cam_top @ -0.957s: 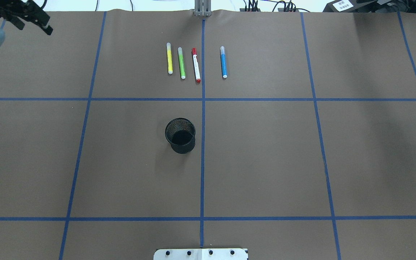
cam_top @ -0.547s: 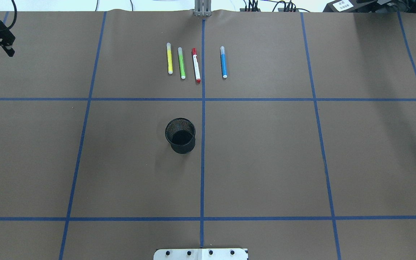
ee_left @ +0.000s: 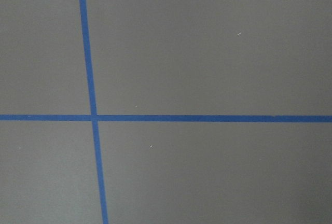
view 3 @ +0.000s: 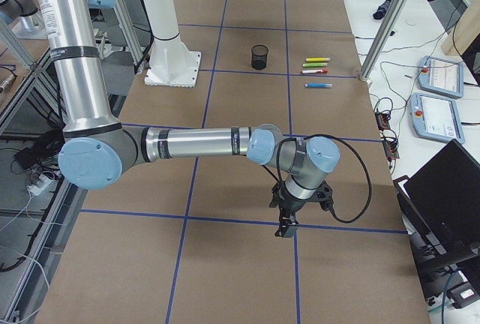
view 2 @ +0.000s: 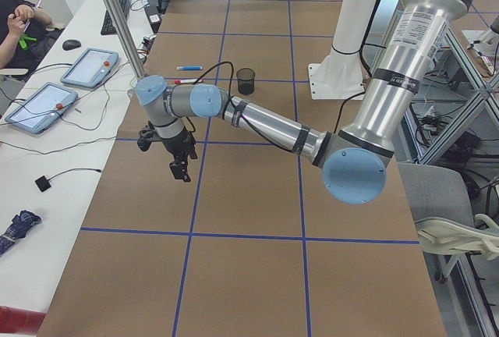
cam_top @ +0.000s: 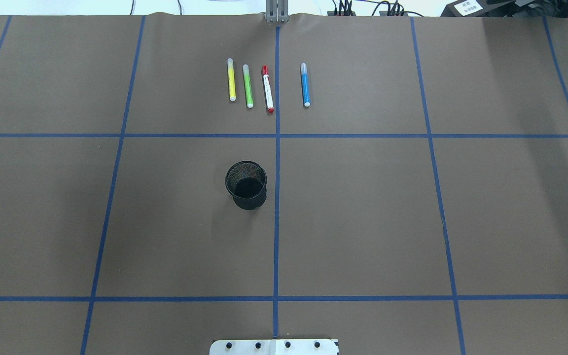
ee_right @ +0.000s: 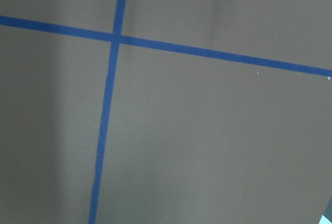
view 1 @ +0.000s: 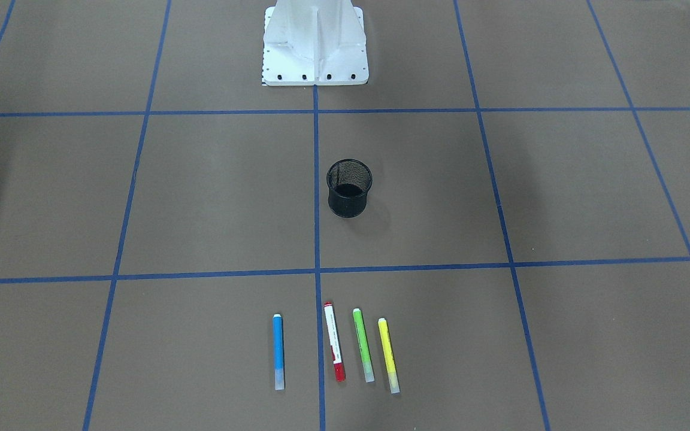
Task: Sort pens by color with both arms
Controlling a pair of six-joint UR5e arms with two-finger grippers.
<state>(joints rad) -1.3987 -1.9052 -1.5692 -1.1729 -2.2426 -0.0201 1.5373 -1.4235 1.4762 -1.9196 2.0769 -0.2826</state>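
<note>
Worktop [cam_top: 363, 222]: brown sheet, gridded with blue tape lines [cam_top: 277, 222]. Bordered along one long edge by a white side table [view 2: 54, 157] carrying tablets [view 2: 90, 68], a mouse [view 2: 72, 44], loose cables and a black laptop [view 3: 450, 196]. Aluminium post [view 2: 117, 21] at that edge. Lit evenly, with soft shadows only.

This is plainly a robotics lab. A wide brown paper-covered surface [cam_top: 363, 222] is ruled into squares by blue tape lines [cam_top: 277, 236]. Seen from over the robot's shoulders, a white bolted pedestal base [view 1: 315, 42] stands at its six o'clock edge. A grey-and-silver jointed left arm [view 2: 265, 122] and a matching right arm [view 3: 195, 144], both with light blue joint caps, reach out from it. Past the twelve o'clock edge runs a white bench [view 2: 62, 212] with grey touch-screen control tablets [view 2: 90, 68], an aluminium frame post [view 2: 118, 17] and a black laptop [view 3: 450, 196].
</note>
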